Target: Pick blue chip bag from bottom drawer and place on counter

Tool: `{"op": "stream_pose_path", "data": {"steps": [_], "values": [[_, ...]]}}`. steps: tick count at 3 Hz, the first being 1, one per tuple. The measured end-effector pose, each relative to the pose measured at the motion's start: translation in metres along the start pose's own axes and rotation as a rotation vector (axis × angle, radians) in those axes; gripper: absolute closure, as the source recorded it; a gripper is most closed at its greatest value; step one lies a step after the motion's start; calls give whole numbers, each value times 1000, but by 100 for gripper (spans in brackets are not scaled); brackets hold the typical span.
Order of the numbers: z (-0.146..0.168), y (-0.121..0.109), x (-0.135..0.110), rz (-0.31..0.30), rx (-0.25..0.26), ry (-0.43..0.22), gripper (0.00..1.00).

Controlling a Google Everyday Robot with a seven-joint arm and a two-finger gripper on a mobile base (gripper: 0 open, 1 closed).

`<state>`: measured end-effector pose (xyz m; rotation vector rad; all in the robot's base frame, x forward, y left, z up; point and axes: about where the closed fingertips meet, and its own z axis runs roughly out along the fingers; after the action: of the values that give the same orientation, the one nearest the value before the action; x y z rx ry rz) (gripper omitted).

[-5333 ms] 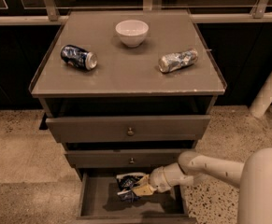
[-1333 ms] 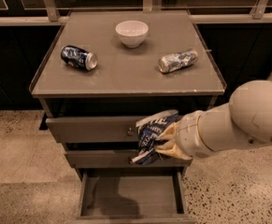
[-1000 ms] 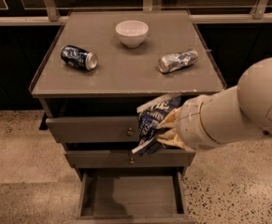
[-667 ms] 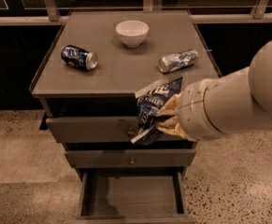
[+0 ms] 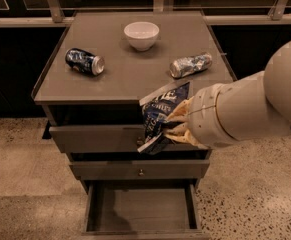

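My gripper (image 5: 177, 124) is shut on the blue chip bag (image 5: 160, 115), a crumpled navy foil bag with white markings. I hold it in the air in front of the cabinet, at the level of the counter's front edge and a little right of its middle. The counter (image 5: 130, 76) is the flat grey-brown cabinet top. The bottom drawer (image 5: 142, 211) stands pulled open below, with a bare floor. My large white arm (image 5: 255, 109) comes in from the right and hides the cabinet's right front corner.
On the counter stand a white bowl (image 5: 141, 35) at the back, a dark blue soda can (image 5: 84, 61) lying at the left and a crushed silver can (image 5: 190, 65) at the right. Two shallower drawers (image 5: 100, 139) with round knobs are shut. Speckled floor surrounds the cabinet.
My gripper took the chip bag out of the bottom drawer and has lifted it up past the upper drawers to the counter's front edge. The drawer is left empty.
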<state>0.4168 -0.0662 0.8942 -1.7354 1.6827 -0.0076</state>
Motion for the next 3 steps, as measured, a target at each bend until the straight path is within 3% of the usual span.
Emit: {"op": "stream_pose_path", "data": {"steps": [1,2,3], "values": [[13,-26,-11,-75,-6,-74,100],[24,-66,-26,-159,-1,-142,100],[30,-104,-40,-226,5,-166,100]]}}
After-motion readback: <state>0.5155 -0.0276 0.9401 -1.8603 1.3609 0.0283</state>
